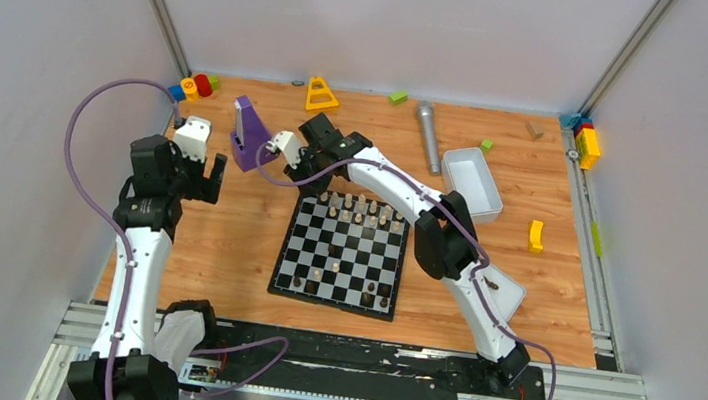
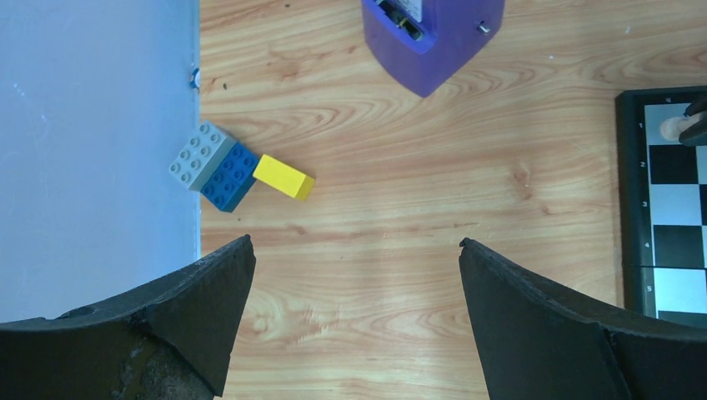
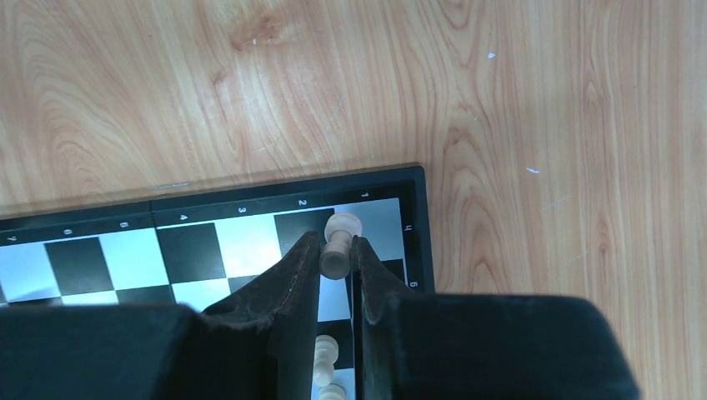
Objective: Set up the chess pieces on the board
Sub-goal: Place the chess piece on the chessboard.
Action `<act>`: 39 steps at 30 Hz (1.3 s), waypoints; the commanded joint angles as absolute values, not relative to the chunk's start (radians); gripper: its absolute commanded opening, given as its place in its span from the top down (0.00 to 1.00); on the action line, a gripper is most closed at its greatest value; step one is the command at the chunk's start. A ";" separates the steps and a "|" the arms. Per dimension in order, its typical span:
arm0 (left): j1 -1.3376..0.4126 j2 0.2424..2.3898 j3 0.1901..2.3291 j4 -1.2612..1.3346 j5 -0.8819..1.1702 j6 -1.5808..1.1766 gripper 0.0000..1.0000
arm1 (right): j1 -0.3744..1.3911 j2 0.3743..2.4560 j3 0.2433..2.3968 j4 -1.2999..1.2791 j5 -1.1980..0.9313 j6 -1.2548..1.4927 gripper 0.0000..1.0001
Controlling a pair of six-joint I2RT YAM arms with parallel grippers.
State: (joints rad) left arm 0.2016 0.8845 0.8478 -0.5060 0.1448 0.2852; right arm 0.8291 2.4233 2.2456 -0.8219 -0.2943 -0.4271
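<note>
Chess pieces [image 1: 361, 204] partly set: right gripper [image 3: 336, 243] clamps a cream piece [image 3: 342, 225] at the far-left corner of the board [image 3: 250, 188]. Next, I'd say, seat it and release. Left gripper [image 2: 354, 283] gapes wide.

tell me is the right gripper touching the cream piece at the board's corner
Touching. The right wrist view shows the right gripper pinching the cream piece by its stem, both fingers pressed against it.
</note>
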 commanded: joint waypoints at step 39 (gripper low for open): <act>0.244 0.881 0.859 -0.462 0.158 0.269 0.00 | 0.833 2.474 2.297 -0.849 -0.222 -0.491 0.68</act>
